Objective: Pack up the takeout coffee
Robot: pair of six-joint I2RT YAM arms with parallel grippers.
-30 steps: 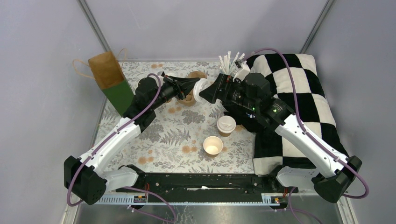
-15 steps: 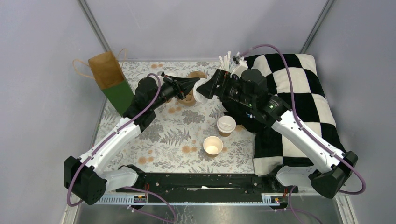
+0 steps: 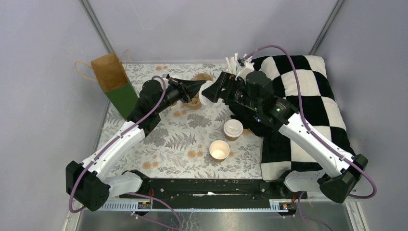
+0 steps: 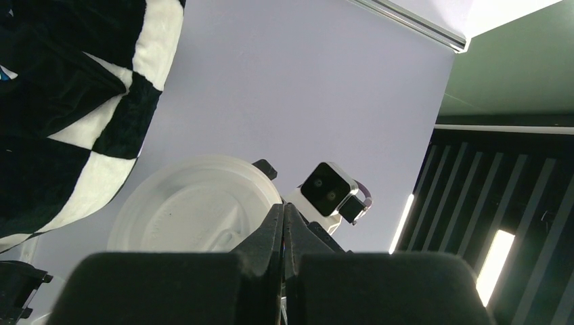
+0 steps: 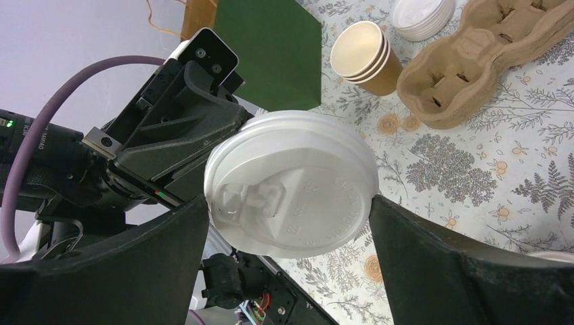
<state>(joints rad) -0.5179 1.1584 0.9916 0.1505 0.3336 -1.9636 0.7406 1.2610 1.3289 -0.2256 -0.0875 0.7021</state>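
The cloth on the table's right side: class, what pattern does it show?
The cloth is black-and-white checked, clearest in the top external view.

Seen from above, the lid (image 3: 206,92) is only a white sliver between the left gripper (image 3: 198,89) and the right gripper (image 3: 210,92). The carrier (image 3: 203,76) is largely covered by the left arm. In the right wrist view, the carrier and the lid stack (image 5: 423,15) run off the top edge. A white rim (image 5: 552,256) is clipped at the lower right corner, unidentifiable. The lid's embossed lettering is too small to read.
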